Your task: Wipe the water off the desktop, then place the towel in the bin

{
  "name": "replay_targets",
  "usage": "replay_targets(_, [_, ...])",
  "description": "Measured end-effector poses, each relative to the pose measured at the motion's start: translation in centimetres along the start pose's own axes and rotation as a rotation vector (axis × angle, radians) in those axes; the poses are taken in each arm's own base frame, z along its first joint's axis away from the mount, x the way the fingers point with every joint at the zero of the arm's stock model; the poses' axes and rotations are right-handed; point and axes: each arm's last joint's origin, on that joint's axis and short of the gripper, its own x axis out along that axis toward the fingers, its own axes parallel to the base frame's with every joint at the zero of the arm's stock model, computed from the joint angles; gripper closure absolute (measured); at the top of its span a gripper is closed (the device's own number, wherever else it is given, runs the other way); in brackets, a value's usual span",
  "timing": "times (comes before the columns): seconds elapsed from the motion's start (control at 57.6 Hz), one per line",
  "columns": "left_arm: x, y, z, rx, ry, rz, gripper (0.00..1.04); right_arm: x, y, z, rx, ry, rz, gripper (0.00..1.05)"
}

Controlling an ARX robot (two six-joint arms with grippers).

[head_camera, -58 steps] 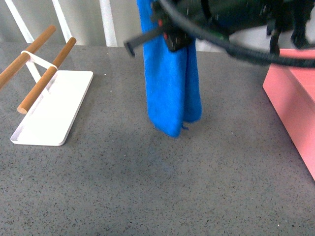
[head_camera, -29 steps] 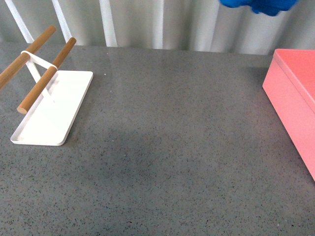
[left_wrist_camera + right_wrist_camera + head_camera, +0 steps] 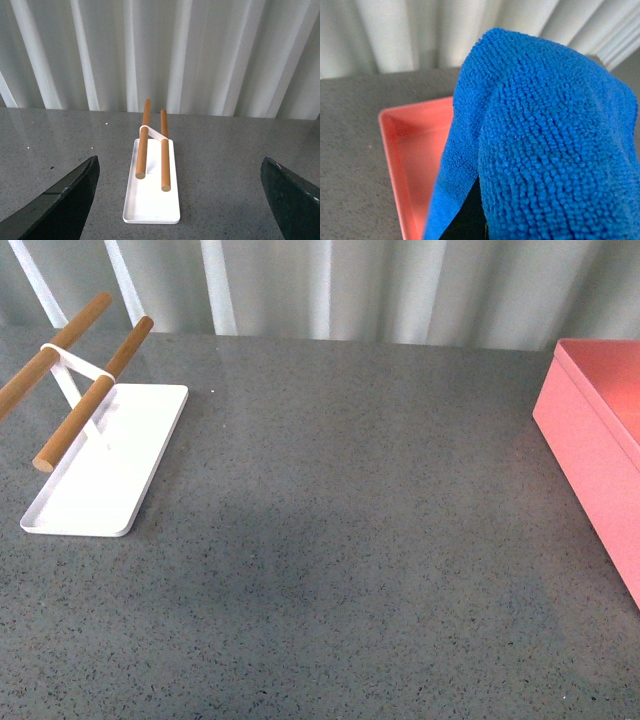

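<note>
1. Looking through the front camera, I see the broad dark grey, speckled, stone-like desktop (image 3: 350,540), with neither arm in view.
2. At its right edge stands the big salmon-pink rectangular plastic bin (image 3: 600,430). Well apart from it, on the left, lies a flat white tray (image 3: 130,440) carrying two round wooden bars (image 3: 85,415).
3. A pale ribbed wall (image 3: 400,290) runs behind the desktop.
4. In the left wrist view, the left gripper (image 3: 180,165) has its dark fingers (image 3: 70,200) spread wide, holding nothing, with the tray between them further off.
5. In the right wrist view, the bright blue fluffy microfibre towel (image 3: 545,135) hangs close to the lens, off the desktop. The bin's open inside shows behind it.
6. The towel covers the right gripper, so I cannot tell how its jaws stand.
</note>
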Motion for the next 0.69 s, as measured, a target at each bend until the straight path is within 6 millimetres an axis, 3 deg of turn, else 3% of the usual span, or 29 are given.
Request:
replay_targets(0.156, [0.0, 0.0, 0.0, 0.000, 0.000, 0.000, 0.07, 0.7, -1.3, 0.6, 0.041, -0.057, -0.013, 0.98])
replay_targets(0.347, [0.0, 0.0, 0.0, 0.000, 0.000, 0.000, 0.07, 0.6, -1.4, 1.3, 0.020, -0.129, -0.010, 0.98])
replay_targets(0.4, [0.0, 0.0, 0.0, 0.000, 0.000, 0.000, 0.07, 0.8, -1.3, 1.1, 0.008, -0.111, -0.008, 0.98])
replay_targets(0.452, [0.0, 0.0, 0.0, 0.000, 0.000, 0.000, 0.07, 1.9, -1.0, 0.5, -0.004, 0.020, 0.025, 0.98])
replay_targets(0.538, [0.0, 0.0, 0.0, 0.000, 0.000, 0.000, 0.07, 3.4, -0.6, -1.1, -0.013, 0.193, -0.010, 0.81])
replay_targets(0.695, [0.0, 0.0, 0.0, 0.000, 0.000, 0.000, 0.07, 4.1, -0.6, -1.9, 0.002, 0.235, -0.021, 0.48])
